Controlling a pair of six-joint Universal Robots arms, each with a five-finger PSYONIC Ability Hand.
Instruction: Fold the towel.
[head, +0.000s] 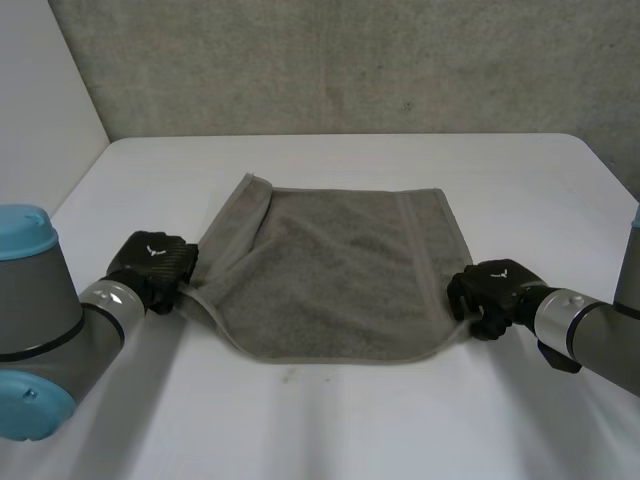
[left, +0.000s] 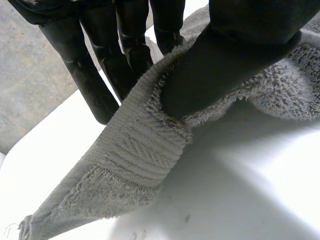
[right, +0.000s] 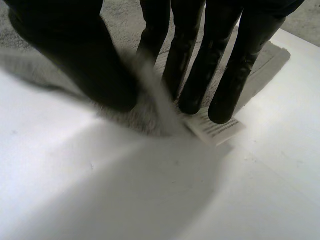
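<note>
Two pinches on the towel (head: 330, 280).
Left hand (head: 155, 262) at its near left corner, right hand (head: 490, 290) at a corner, label (right: 220, 131) half-covered.

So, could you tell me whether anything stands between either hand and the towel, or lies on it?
Nothing visible does. The left hand pinches the towel at its near left corner, the right hand at its near right corner; nothing lies on it.
</note>
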